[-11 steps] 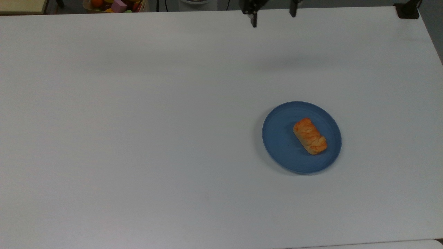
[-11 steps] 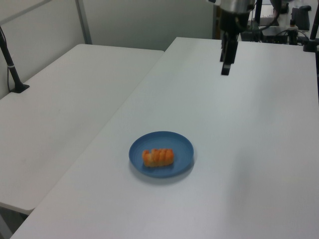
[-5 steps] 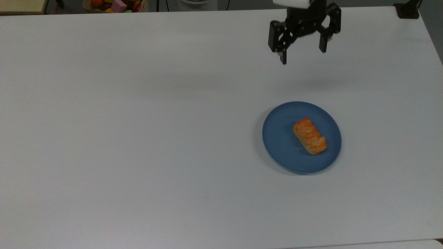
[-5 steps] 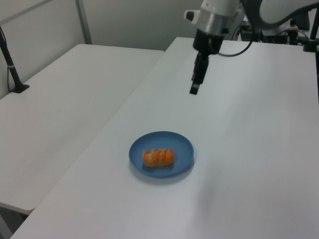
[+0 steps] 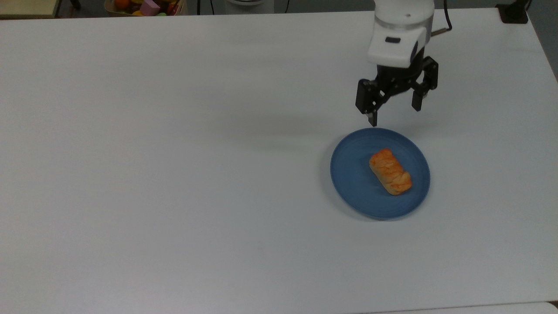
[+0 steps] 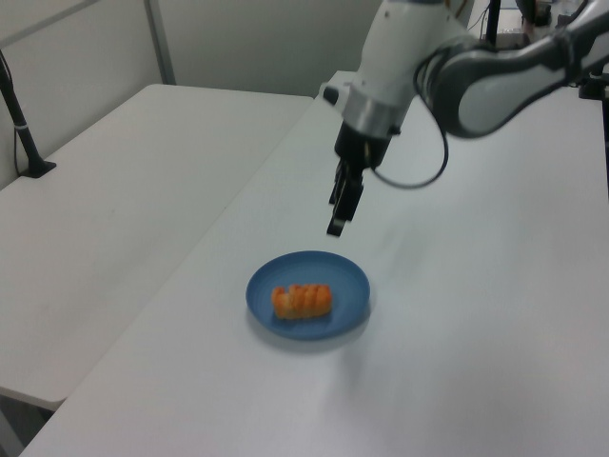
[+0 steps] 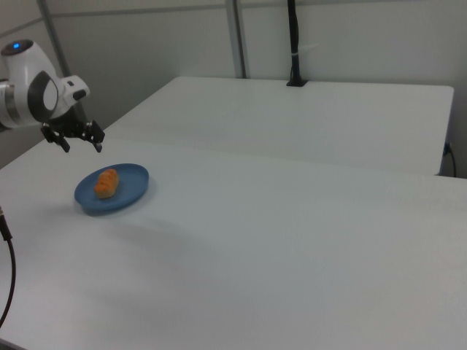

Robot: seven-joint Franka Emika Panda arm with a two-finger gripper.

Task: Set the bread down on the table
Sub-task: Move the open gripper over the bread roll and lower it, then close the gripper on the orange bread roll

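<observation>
The bread [image 5: 390, 171] lay on a blue plate [image 5: 351, 174] toward the right edge of the white surface [image 5: 174, 174] in the top view, set slantwise across the dish. The claw [image 5: 396, 115] hung in the air just beyond the plate's far rim, its fingers [image 5: 372, 117] spread apart and holding nothing. A bin of coloured toys [image 5: 146, 6] sat past the far edge of the surface.
</observation>
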